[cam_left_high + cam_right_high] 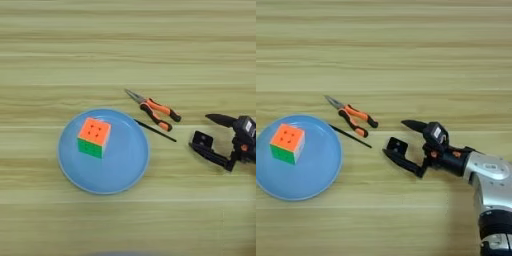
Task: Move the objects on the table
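While the right gripper (398, 136) stands wide open and empty toward the table's (406, 50) right edge, the pliers (352, 116) lie mid-table beside it: probably stiff, heavy, slick steel, best gripped across the rubbery orange-and-black handles

Light wood-grain table (125, 45), pale yellow-green stripes, fills view.

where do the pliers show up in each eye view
Left eye view: the pliers lie right of centre, just up and right of the blue plate.
Right eye view: the pliers lie left of centre, again up and right of the plate.
Shared landmark: the thin black stick just below their handles.
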Robot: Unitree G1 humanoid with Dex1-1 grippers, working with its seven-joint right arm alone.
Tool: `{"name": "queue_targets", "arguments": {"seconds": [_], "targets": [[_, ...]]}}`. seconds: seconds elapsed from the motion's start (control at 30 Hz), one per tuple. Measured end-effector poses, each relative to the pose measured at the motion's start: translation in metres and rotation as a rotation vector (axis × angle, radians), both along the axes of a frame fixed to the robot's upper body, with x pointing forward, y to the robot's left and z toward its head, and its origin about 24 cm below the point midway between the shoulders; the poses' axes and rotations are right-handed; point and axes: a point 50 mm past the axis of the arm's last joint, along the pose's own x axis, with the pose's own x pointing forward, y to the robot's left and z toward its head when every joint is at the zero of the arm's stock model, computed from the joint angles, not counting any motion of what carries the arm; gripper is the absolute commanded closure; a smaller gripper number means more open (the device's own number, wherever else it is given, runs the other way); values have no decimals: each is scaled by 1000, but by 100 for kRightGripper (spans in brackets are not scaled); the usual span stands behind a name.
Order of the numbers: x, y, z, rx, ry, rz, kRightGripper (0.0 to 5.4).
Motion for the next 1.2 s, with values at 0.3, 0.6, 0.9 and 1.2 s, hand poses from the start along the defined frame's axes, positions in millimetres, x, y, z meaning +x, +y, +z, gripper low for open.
{"name": "queue_targets", "arguments": {"seconds": [0.3,0.6,0.9,1.2], "targets": [[-1,-3,-9,-47,9,5,2],[0,-2,-14,-48,45,20,2],[2,3,-16,-58,73,67,2],[3,6,-17,-65,119,101,2]]}}
